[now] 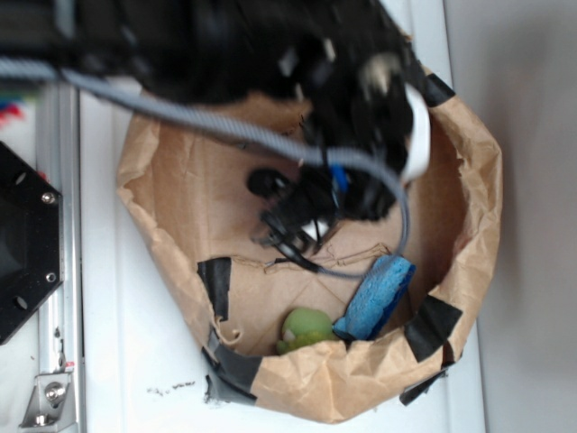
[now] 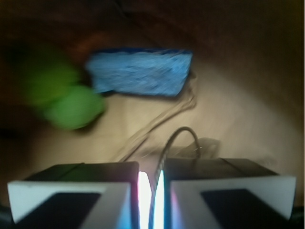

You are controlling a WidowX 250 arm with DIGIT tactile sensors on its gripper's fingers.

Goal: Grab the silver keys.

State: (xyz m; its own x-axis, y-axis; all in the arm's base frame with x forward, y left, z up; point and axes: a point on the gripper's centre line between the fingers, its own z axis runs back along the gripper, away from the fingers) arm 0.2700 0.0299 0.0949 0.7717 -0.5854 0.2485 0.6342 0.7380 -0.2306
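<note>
My gripper [image 2: 151, 172] is down inside a brown paper bag [image 1: 469, 180]. Its jaws stand almost closed, with a thin slit between them. A thin wire ring [image 2: 183, 131] of the silver keys arcs out from that slit, so the jaws are pinched on the ring. The keys and the heart tag are hidden under the fingers in the wrist view. In the exterior view the gripper [image 1: 296, 230] is at the bag's middle, and thin dark blurred shapes [image 1: 288, 253] hang at its tips; I cannot tell if they are the keys.
A blue sponge [image 1: 377, 296] [image 2: 140, 72] and a green soft toy [image 1: 305, 328] [image 2: 71, 107] lie at the bag's near side. Black tape patches [image 1: 216, 284] mark the bag's rim. A grey cable [image 1: 225, 131] crosses above. A black plate [image 1: 22, 244] sits at the left.
</note>
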